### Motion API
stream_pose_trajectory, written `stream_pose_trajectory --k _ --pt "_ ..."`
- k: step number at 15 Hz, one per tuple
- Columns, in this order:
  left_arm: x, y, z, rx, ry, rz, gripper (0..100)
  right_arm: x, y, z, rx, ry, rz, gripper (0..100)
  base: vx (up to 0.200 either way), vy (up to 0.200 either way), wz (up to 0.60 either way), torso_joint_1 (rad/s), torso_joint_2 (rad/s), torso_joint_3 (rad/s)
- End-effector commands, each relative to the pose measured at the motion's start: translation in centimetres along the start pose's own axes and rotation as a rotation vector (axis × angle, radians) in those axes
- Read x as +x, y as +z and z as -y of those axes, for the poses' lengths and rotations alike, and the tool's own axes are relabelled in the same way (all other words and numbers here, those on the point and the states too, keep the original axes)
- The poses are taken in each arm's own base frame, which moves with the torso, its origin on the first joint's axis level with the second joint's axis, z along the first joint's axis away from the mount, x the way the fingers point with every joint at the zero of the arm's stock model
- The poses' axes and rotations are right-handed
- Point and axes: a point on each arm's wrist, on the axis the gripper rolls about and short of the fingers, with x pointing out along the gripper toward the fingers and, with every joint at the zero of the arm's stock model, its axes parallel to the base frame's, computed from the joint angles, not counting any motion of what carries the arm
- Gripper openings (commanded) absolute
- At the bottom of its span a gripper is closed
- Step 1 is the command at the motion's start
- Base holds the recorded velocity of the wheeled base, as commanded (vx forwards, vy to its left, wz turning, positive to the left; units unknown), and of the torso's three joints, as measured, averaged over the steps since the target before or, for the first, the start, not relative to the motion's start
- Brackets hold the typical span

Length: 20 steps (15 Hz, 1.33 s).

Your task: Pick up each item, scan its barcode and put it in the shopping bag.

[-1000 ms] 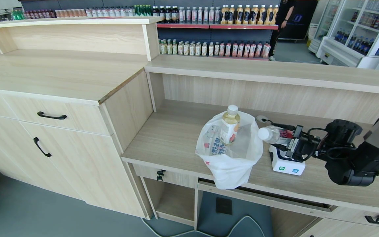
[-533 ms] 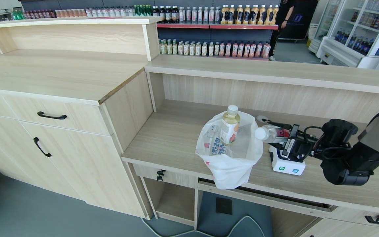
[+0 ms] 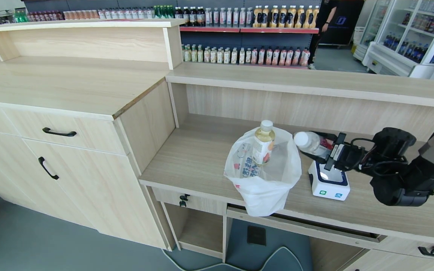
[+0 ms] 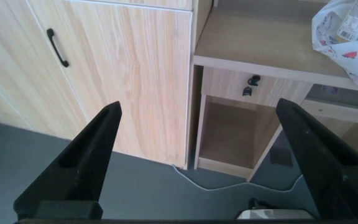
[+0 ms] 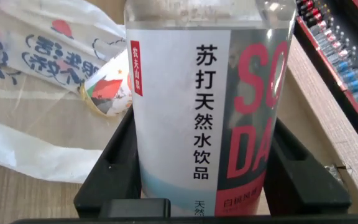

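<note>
My right gripper (image 3: 324,149) is shut on a clear soda water bottle (image 3: 311,143) with a white cap, held on its side above the white barcode scanner (image 3: 329,182), cap toward the bag. The right wrist view shows the bottle's white and red label (image 5: 207,112) between the black fingers (image 5: 114,165). A white plastic shopping bag (image 3: 264,177) stands open on the counter left of the scanner, with a yellow drink bottle (image 3: 263,145) upright inside it. My left gripper (image 4: 204,165) is held open above counter height in front of the cabinet, its dark fingers (image 4: 82,165) spread wide with nothing between them.
The wooden counter (image 3: 202,158) has a raised back ledge (image 3: 307,84) behind the bag and scanner. A taller cabinet with drawers (image 3: 58,131) stands to the left. An open cubby (image 4: 232,137) lies under the counter edge. Store shelves with drinks (image 3: 239,34) are behind.
My right gripper has lifted the soda water bottle up and slightly back, away from the scanner's top, whose lit window now shows. The bag and its bottle have not moved.
</note>
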Motion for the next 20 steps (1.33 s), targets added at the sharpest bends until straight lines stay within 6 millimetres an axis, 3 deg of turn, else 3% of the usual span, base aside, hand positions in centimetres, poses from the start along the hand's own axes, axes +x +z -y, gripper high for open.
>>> stream_pose_trajectory --k 1,3,5,9,13,15,19,20 --pt "0.0 0.0 0.0 0.0 0.001 0.001 100 -4.1 11.2 7.9 0.238 -0.117 -0.031 0 0.0 0.0 0.0 0.0 0.0 0.0" --pt "0.0 0.0 0.0 0.0 0.001 0.001 100 -7.1 16.6 10.2 0.427 -0.174 -0.103 0 0.0 0.0 0.0 0.0 0.0 0.0" --pt "0.0 0.0 0.0 0.0 0.001 0.001 100 -9.2 19.3 10.7 0.619 -0.32 -0.257 0 0.0 0.0 0.0 0.0 0.0 0.0" --pt "0.0 0.0 0.0 0.0 0.001 0.001 100 -10.1 17.4 9.7 0.819 -0.595 -0.513 0 0.0 0.0 0.0 0.0 0.0 0.0" --pt "0.0 0.0 0.0 0.0 0.001 0.001 100 -9.8 13.3 7.7 0.751 -0.725 -0.685 0 0.0 0.0 0.0 0.0 0.0 0.0" --pt "0.0 0.0 0.0 0.0 0.001 0.001 100 -9.0 12.3 7.5 0.69 -0.712 -0.671 0 0.0 0.0 0.0 0.0 0.0 0.0" --pt "0.0 0.0 0.0 0.0 0.002 0.001 100 -5.6 13.2 6.7 0.573 -0.529 -0.422 0 0.0 0.0 0.45 0.002 0.0 0.003" --pt "0.0 0.0 0.0 0.0 0.001 0.001 100 -4.0 13.5 5.9 0.55 -0.482 -0.366 0 0.0 0.0 0.6 0.002 0.0 0.007"
